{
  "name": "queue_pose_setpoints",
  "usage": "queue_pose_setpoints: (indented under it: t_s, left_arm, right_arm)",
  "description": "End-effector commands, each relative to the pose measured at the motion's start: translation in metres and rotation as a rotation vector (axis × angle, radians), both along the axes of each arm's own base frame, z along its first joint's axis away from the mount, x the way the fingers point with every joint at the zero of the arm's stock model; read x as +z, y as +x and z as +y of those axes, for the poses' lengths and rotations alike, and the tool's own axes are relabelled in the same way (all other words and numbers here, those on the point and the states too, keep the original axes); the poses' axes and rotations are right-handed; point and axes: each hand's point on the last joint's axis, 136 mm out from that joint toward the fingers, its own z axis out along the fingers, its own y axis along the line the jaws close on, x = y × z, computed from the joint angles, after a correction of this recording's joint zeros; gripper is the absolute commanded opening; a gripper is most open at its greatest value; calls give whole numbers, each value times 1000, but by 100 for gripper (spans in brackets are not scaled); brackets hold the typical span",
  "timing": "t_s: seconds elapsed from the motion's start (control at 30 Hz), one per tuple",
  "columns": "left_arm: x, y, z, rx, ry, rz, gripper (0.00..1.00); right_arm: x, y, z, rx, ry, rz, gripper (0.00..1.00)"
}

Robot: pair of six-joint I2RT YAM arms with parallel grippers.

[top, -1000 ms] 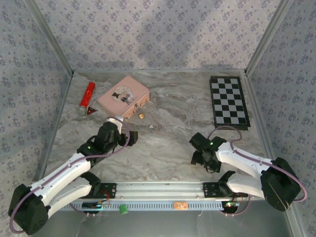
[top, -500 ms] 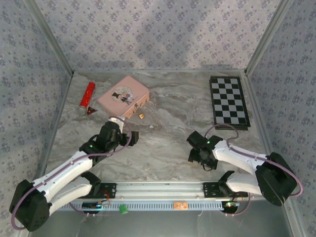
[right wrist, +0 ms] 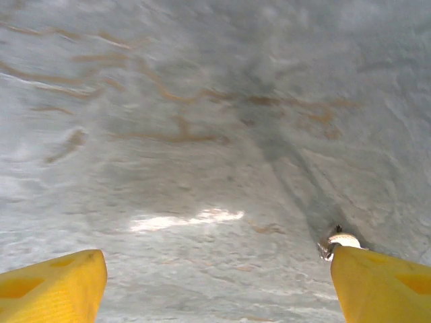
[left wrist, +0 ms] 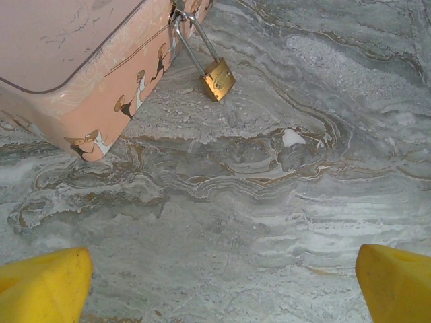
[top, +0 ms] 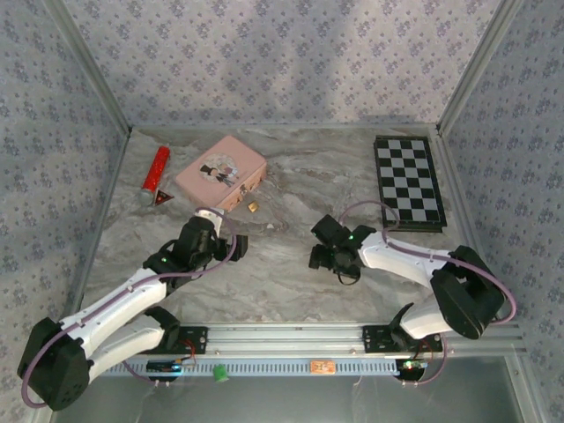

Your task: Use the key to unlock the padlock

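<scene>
Padlock (left wrist: pixel 218 79) is a tiny brass cube: rigid, light, smooth metal, so probably slippery. Its thin shackle is hooked through the clasp of the pink tin (left wrist: pixel 74 60), and the body lies on the marble table (top: pixel 282 291) just beside the tin's side. Best hold, I'd judge, is pinching the flat faces of the body, keyhole end left free. It will likely swing on the shackle if nudged.

Left gripper (left wrist: pixel 219 286) is spread wide with nothing in it, well above the table, lock straight ahead. The left arm (top: pixel 123 300) reaches forward toward the tin.

Right gripper (right wrist: pixel 215 282) is also spread and empty, facing bare table. The right arm (top: pixel 401 257) is bent leftward toward table centre. There's a small silvery bit (right wrist: pixel 339 240) just beside one of its fingertips — maybe the key, can't tell.
</scene>
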Motion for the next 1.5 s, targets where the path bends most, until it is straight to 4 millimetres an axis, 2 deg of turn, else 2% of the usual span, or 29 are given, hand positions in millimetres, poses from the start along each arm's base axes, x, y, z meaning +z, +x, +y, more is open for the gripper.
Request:
queue_pose_setpoints:
  t_s: [0.0, 0.07, 0.23, 0.4, 0.47, 0.63, 0.8, 0.97, 1.2, 1.47]
  left_arm:
    - [10, 5, -2, -3, 1, -37, 100]
    - [11, 6, -3, -4, 1, -39, 100]
    - [10, 7, -3, -4, 5, -39, 100]
    - [9, 7, -3, -2, 11, -37, 100]
    - [10, 7, -3, -3, 10, -37, 100]
    - [10, 7, -3, -3, 11, -39, 100]
    - [10, 6, -3, -3, 12, -38, 100]
    - [10, 7, -3, -2, 14, -40, 100]
    - [9, 7, -2, 0, 16, -38, 100]
    - [10, 7, -3, -3, 16, -38, 100]
  right_arm:
    - [13, -7, -17, 43, -61, 3, 88]
    - [15, -9, -26, 63, -74, 0, 87]
    - [20, -7, -49, 134, -218, 13, 74]
    - [13, -6, -52, 200, -308, 91, 61]
    - [9, -5, -51, 221, -331, 114, 59]
    - [-1, -1, -39, 252, -313, 141, 54]
    - [-11, 0, -37, 297, -328, 169, 43]
    - [-16, -3, -41, 306, -362, 186, 39]
    - [-23, -5, -39, 315, -364, 202, 25]
    - [-22, -4, -41, 312, -385, 191, 8]
